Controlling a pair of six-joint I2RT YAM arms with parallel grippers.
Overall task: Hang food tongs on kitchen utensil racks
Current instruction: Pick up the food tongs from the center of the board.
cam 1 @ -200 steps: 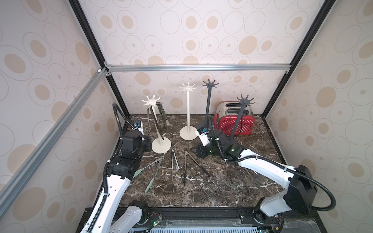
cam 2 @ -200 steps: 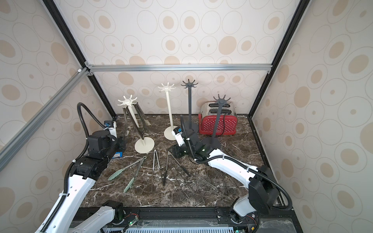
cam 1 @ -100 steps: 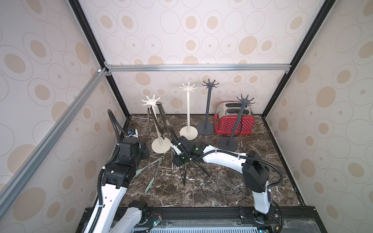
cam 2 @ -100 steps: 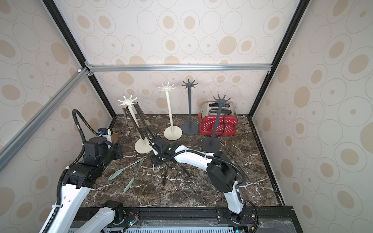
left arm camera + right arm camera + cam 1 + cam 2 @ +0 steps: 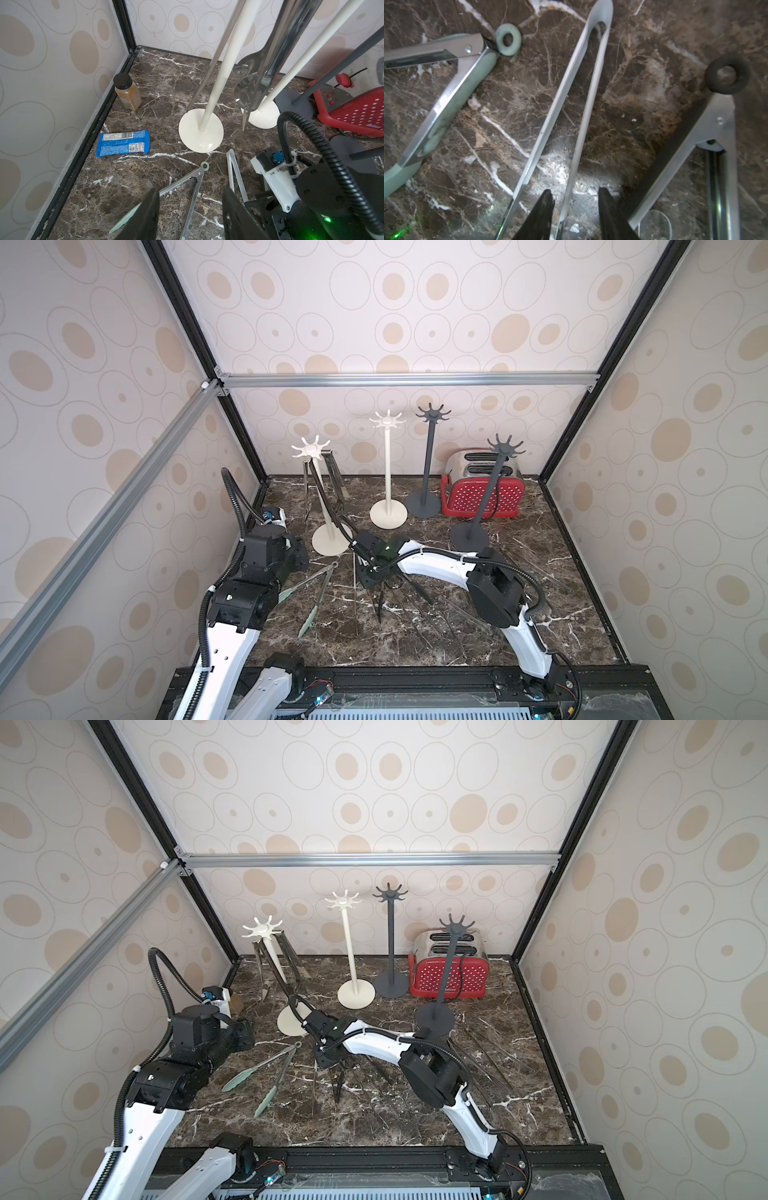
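Observation:
Four kitchen utensil racks stand at the back: two cream [image 5: 326, 506] [image 5: 387, 472] and two dark grey [image 5: 429, 460] [image 5: 488, 497]. Steel food tongs [image 5: 334, 479] hang from the nearer cream rack. More tongs lie on the marble: a green-tipped pair [image 5: 316, 589], a plain steel pair [image 5: 562, 99], a black-ringed pair [image 5: 708, 124]. My right gripper [image 5: 574, 199] is low over the plain steel pair, open, with one arm of that pair between its fingers. My left gripper [image 5: 190, 207] hovers open above the green-tipped pair [image 5: 187, 187], holding nothing.
A red and silver toaster [image 5: 482, 493] stands behind the nearer dark rack. A spice jar [image 5: 127, 92] and a blue packet [image 5: 123, 143] lie by the left wall. Several steel tongs [image 5: 532, 568] are scattered at the right. Aluminium frame bars cross overhead.
My right arm swung left from beside the dark rack bases to the tongs in the middle and came down over them, its jaws narrowing. My left arm drew back slightly from the cream rack.

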